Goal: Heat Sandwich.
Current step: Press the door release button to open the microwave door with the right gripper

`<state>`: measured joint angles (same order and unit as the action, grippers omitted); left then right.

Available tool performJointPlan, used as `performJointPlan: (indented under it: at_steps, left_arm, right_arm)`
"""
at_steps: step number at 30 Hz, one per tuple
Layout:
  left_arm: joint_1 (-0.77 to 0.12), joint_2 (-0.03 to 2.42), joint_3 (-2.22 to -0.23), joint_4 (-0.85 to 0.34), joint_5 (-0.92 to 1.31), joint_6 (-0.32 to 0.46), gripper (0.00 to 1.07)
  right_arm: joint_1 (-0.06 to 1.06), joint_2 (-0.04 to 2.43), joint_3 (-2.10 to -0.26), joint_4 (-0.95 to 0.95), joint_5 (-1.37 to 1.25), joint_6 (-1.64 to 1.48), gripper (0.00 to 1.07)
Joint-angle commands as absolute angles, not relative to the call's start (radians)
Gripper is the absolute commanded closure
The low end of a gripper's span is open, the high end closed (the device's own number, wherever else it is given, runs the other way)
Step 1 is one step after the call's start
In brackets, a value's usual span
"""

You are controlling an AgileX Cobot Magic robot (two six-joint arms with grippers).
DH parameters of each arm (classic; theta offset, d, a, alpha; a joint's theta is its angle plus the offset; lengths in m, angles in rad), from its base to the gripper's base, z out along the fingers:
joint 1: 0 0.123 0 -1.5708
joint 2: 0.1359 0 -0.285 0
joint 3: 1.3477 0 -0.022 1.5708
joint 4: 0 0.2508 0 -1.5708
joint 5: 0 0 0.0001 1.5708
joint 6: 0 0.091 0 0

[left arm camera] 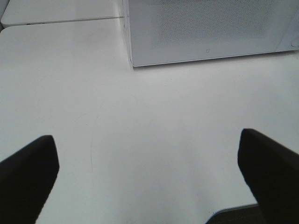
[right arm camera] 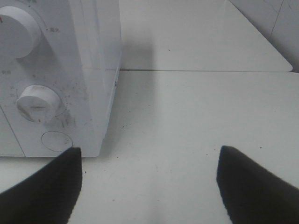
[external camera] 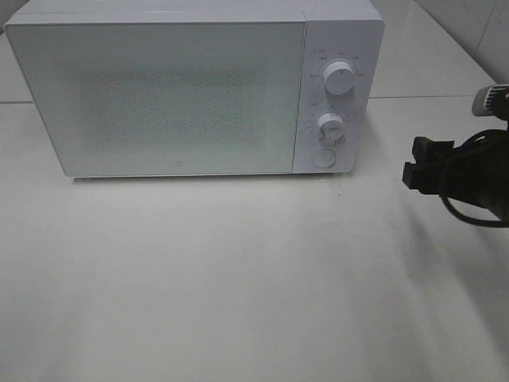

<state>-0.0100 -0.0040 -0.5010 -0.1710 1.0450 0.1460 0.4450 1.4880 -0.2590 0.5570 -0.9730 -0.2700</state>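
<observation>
White microwave point(external camera: 343, 36), door point(external camera: 159, 95) shut, at 12 o'clock on white table point(external camera: 238, 278). Right gripper point(external camera: 412, 161) at 3 o'clock, jaws wide, empty. Left gripper point(left arm camera: 145, 137) likewise wide, empty.

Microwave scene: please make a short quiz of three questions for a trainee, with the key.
1. True or false: the door of the microwave is closed.
2. How many dials stand above the round button? A one, B two, C four.
3. What does the right end effector hold?
Key: 1 true; 2 B; 3 nothing, its jaws stand open.
</observation>
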Motion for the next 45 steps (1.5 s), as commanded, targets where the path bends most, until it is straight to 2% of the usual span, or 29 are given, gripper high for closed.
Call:
performJointPlan:
  at_steps: [1, 4, 8, 13, 28, 38, 45]
  left_arm:
    - [-0.006, -0.03, -0.5, -0.176, 1.035, 0.144, 0.05]
    - [-0.006, -0.03, -0.5, -0.176, 1.035, 0.144, 0.05]
    - [-0.006, -0.03, -0.5, -0.176, 1.035, 0.144, 0.05]
    - [-0.006, -0.03, -0.5, -0.176, 1.035, 0.144, 0.05]
    - [-0.006, -0.03, -0.5, -0.175, 1.035, 0.144, 0.05]
    - [-0.006, -0.03, -0.5, -0.175, 1.035, 0.144, 0.05]
    - [-0.006, -0.03, -0.5, -0.175, 1.035, 0.144, 0.05]
  right_arm:
    - [0.529, 1.534, -0.262, 0.631, -1.04, -0.289, 0.31]
    - [0.574, 1.561, -0.265, 0.666, -1.051, -0.289, 0.31]
    - [0.699, 1.629, -0.297, 0.786, -1.086, -0.289, 0.31]
    - [0.765, 1.669, -0.323, 0.806, -1.09, -0.289, 0.31]
    - [0.783, 1.688, -0.327, 0.834, -1.084, -0.231, 0.31]
    - [0.783, 1.688, -0.327, 0.833, -1.087, 0.236, 0.31]
    - [0.783, 1.688, -0.327, 0.826, -1.082, 0.755, 0.31]
